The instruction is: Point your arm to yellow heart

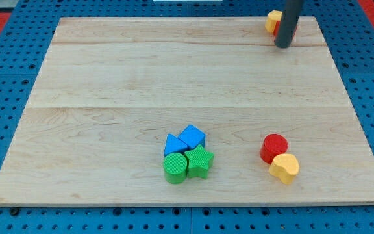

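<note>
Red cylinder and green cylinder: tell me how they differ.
The red cylinder sits toward the view's right, the green cylinder nearer the middle. The red cylinder touches only the yellow heart; the green cylinder is packed in a cluster with the green star and a blue block. Both stand upright, round face up, far from my tip.
</note>
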You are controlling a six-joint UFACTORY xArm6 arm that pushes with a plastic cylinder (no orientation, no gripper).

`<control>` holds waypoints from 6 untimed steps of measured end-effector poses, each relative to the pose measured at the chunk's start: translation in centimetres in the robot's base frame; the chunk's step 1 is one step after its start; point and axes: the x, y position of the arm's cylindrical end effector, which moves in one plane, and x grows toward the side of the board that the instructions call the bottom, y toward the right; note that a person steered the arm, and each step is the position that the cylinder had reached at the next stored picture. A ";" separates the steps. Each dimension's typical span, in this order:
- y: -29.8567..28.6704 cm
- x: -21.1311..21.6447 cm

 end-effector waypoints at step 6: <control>-1.6 28.6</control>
